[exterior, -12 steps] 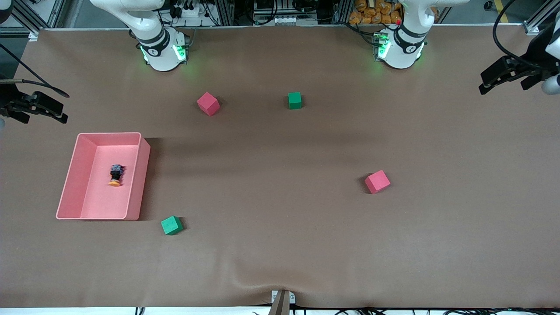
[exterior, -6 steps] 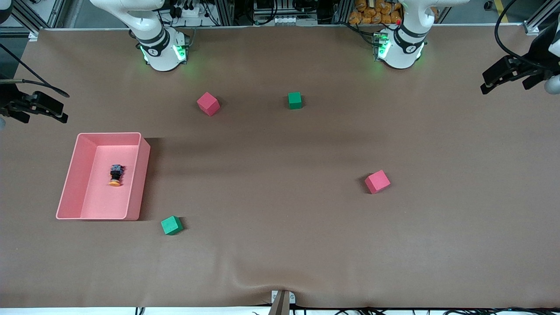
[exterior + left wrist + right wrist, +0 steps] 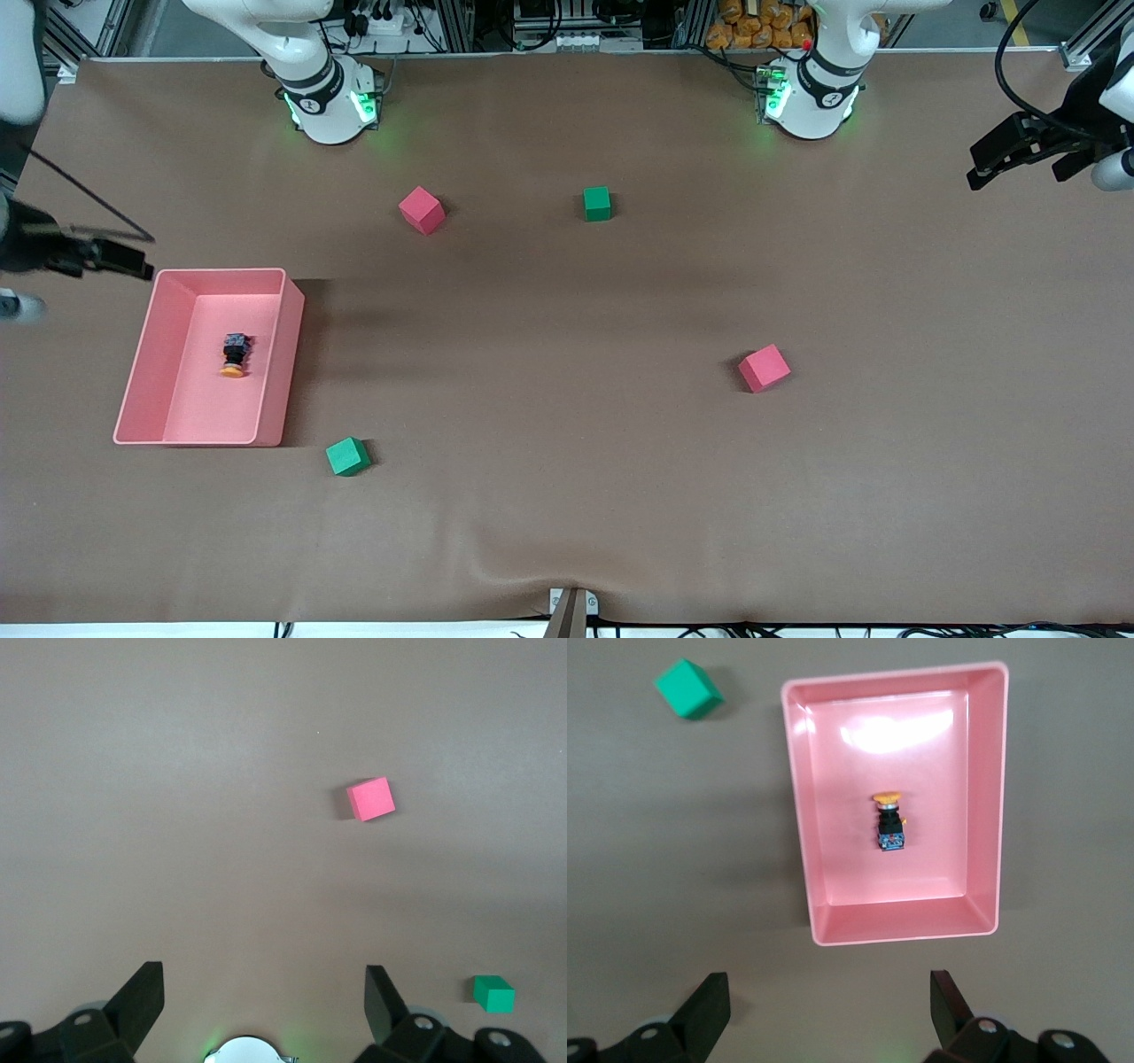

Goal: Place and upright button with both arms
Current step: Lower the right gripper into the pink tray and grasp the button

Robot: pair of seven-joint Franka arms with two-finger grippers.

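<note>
Shifted since the earlier frame: the right hand point(image 3: 133, 260), from the desk's edge to a spot just beside the farther corner of the pink tray point(image 3: 288, 354), lower toward it; the left hand point(image 3: 997, 164) has barely stirred.

Right hand point(image 3: 828, 1010): fingers apart, empty, high over the desk point(image 3: 567, 496) by the tray's rim. Its wrist camera looks straight down into the tray, a position that seems chosen to line up a descent on the contents.

Left hand point(image 3: 264, 1001): fingers apart, empty, aloft at the left arm's end of the desk; waiting, presumably until the part is brought within reach.

Button point(image 3: 235, 354): lying on its side on the tray floor, near its middle, orange cap pointing toward the front camera, black body away from it. Not upright, touching no wall. Seen also from the right wrist point(image 3: 890, 824).

Loose items, untouched: pink cube point(image 3: 422, 210) and green cube point(image 3: 597, 203) nearer the arms' bases; second pink cube point(image 3: 764, 368) toward the left arm's end; second green cube point(image 3: 347, 456) just beside the tray's nearer corner.

Status, judged: pickup not yet begun.
</note>
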